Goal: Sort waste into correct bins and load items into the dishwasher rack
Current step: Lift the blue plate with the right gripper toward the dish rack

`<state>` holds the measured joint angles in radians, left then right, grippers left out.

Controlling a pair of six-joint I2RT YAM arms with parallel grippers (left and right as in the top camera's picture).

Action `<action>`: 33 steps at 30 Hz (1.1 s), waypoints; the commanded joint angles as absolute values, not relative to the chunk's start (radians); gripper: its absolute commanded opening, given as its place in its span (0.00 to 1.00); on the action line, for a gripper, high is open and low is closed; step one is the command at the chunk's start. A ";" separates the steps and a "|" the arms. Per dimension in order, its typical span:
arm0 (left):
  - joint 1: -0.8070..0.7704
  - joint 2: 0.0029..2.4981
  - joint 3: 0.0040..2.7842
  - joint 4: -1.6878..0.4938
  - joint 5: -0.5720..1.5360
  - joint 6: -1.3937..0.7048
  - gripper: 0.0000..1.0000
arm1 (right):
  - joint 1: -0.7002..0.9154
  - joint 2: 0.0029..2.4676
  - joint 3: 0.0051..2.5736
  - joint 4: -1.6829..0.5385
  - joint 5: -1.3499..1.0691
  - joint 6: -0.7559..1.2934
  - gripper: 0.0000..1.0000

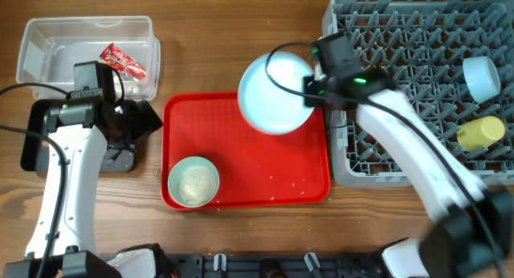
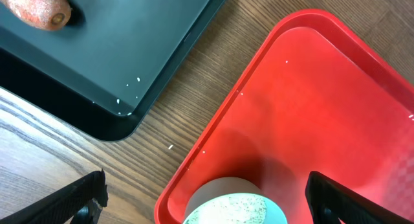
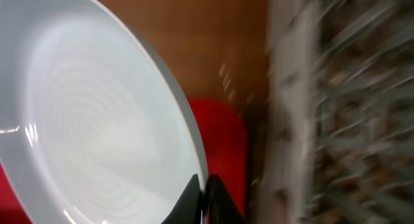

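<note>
Right tool [image 3: 202,197] pinches the rim of the plate [image 3: 97,120] beside the rack [image 1: 341,161] edge; left tool [image 2: 206,201] open over red tray [image 2: 310,107] corner.

Light: you have bright, even light from above; soft shadows.
Blur: your right wrist view smears the rack [image 3: 336,101].
Glare: small highlight on the plate [image 3: 97,120].

Left gripper [image 2: 207,189] is spread wide, with the dark fingers [image 2: 76,199] at the bottom corners of the frame and nothing between them. Black tray [image 2: 129,49] is upper left, with the carrot [image 2: 35,7] at its top edge and a few rice grains [image 2: 138,79] on its floor. A strip of wood table [image 2: 58,153] separates it from the red tray [image 2: 323,107]. The bowl [image 2: 220,187] sits in the red tray's near corner, cut off by the bottom edge, with white rice [image 2: 236,210] inside.
</note>
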<state>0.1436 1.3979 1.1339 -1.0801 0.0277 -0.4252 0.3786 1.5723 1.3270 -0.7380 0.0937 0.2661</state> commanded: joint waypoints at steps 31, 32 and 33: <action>0.148 1.393 1.126 -1.065 0.036 -0.439 0.98 | -0.225 1.824 1.356 0.120 0.819 -0.468 0.04; 0.148 1.393 1.126 -1.065 0.036 -0.438 0.98 | -0.225 1.840 1.356 0.120 0.819 -0.468 0.04; 0.148 1.393 1.126 -1.065 0.036 -0.438 0.98 | -0.224 1.856 1.356 0.120 0.819 -0.468 0.04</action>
